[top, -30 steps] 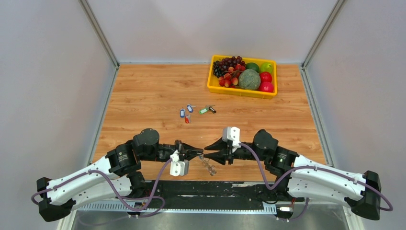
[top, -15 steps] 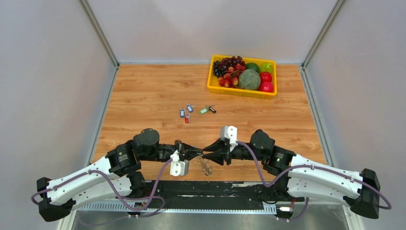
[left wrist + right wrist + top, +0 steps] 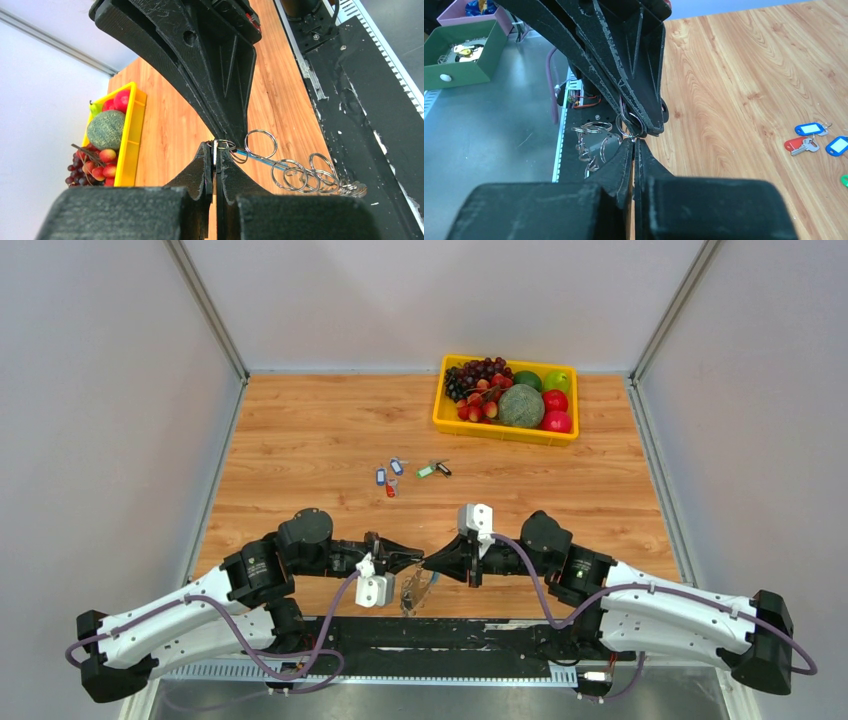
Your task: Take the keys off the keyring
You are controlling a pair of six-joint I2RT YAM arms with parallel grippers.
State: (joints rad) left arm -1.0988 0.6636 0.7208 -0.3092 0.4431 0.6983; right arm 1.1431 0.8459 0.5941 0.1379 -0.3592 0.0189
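Observation:
The keyring (image 3: 413, 590) is a chain of silver wire rings with a thin blue strand, hanging below the two gripper tips. It also shows in the left wrist view (image 3: 300, 172) and the right wrist view (image 3: 591, 137). My left gripper (image 3: 418, 560) is shut on one small ring at the chain's top (image 3: 216, 146). My right gripper (image 3: 428, 563) meets it tip to tip, shut on the same end of the chain (image 3: 634, 141). Several keys with blue (image 3: 380, 477), red (image 3: 390, 489), green (image 3: 425, 472) and black (image 3: 443, 469) tags lie loose on the table beyond the grippers.
A yellow tray (image 3: 440, 412) of fruit stands at the back right of the wooden table. A black base strip (image 3: 450, 630) runs along the near edge under the hanging rings. Grey walls close off both sides.
My right gripper has closed at the left gripper's tip. The hanging ring chain has swung left and lower. The left arm has hardly moved.

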